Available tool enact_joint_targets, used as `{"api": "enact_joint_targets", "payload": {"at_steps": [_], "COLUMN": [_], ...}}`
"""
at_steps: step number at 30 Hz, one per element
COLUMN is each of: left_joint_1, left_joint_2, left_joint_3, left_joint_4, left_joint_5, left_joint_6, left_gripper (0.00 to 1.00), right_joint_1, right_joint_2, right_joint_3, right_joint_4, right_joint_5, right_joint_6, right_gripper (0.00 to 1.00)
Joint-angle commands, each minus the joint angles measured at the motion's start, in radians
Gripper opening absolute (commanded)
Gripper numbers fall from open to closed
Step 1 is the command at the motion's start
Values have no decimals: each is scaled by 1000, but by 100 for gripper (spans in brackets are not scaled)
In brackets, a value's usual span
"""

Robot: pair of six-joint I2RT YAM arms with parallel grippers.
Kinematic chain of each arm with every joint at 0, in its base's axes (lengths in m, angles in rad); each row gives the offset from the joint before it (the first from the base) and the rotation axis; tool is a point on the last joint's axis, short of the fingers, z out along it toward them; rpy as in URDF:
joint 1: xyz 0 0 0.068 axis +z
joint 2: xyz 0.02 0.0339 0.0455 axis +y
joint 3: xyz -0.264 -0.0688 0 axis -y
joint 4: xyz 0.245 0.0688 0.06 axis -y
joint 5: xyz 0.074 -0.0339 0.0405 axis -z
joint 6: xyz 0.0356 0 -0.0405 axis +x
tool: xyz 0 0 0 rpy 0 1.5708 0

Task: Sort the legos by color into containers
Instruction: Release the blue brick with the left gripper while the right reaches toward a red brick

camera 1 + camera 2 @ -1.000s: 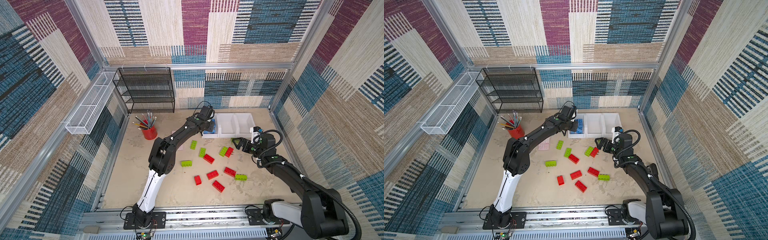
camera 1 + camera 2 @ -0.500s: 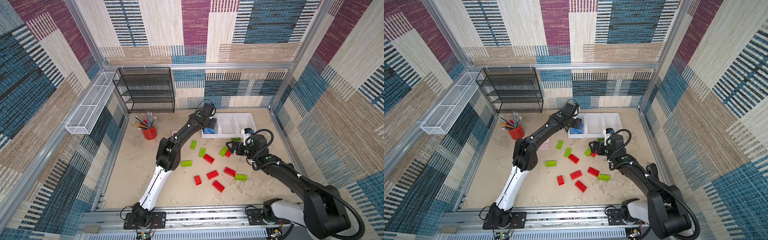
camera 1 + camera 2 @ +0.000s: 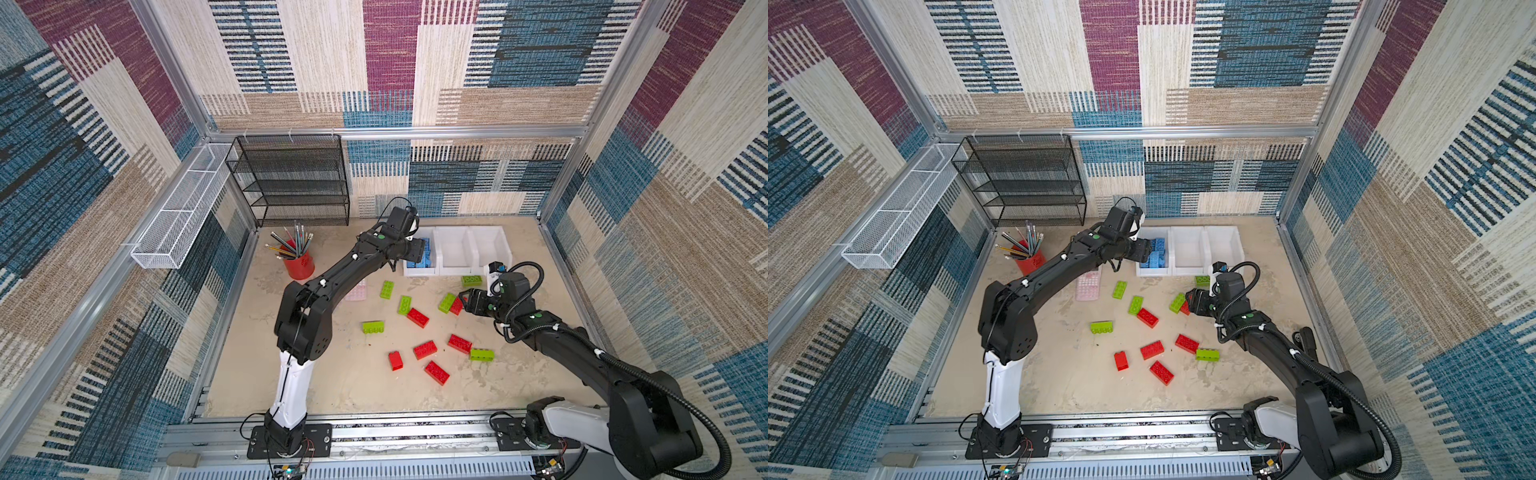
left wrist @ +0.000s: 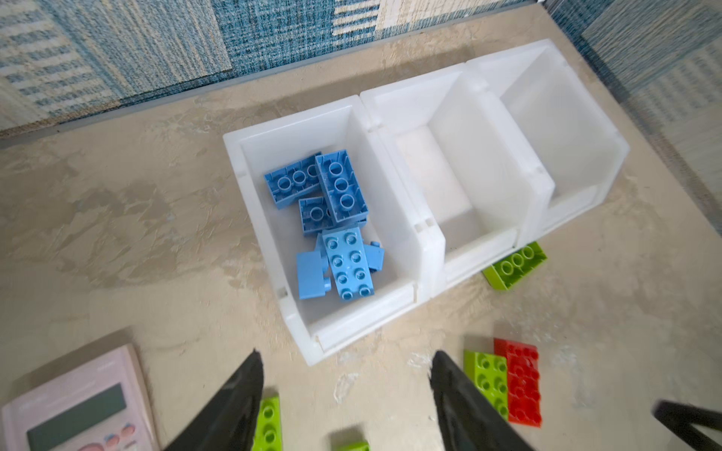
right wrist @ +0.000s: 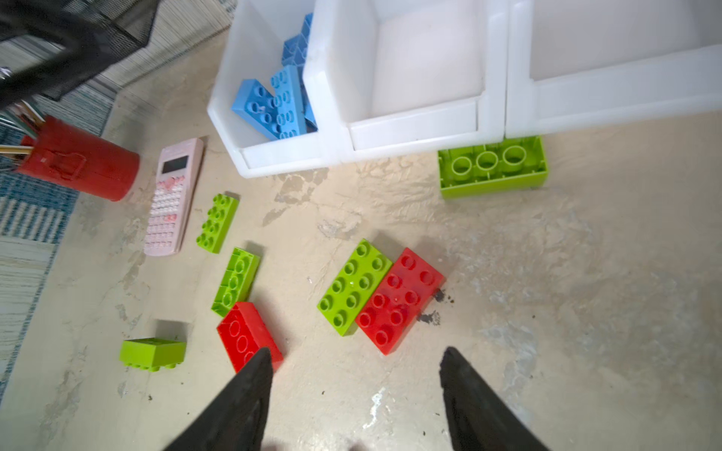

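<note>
Blue legos (image 4: 347, 263) unobstructed from left wrist.

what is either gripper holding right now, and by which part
Nothing. The left gripper is open and empty by the bin holding blue legos; the right gripper is open and empty, short of a red lego.

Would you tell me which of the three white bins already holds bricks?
The left-end bin in both top views: it alone holds blue bricks; the middle bin and right-end bin look empty.
</note>
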Motion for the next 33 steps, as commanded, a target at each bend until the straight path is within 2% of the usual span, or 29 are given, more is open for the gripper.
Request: {"api": "enact_joint_targets", "payload": {"at_steps": [1,8,12,18,27,33], "left_joint_1": [-15,-66,-99,-112,-121,-121], "left_joint_2": [-135,-395,-521,-710,-913,-930], "left_joint_3": [-174,-542,-727,-942,-1167,-1188], "left_joint_4": [148,255,271,233,254,261], "left_joint_5": [34,42,28,49,46,51], "left_joint_6": [-79,-171,-204,-230,-279,-265], "left_gripper": [68,68,68,67,67,67], "right_joint_1": [4,6,7,13,19,19], "right_joint_2": [29,140,202,287,380,385], "right_joint_3": [15,79,114,152,170,161], "right_joint_4": [-29,-33,-27,-8,3,-27], "right_joint_5": [63,130,150,163,180,219], "right_joint_6": [-14,-38,-51,-62,-72,-80], "right_gripper": [63,63,72,74,80,81]}}
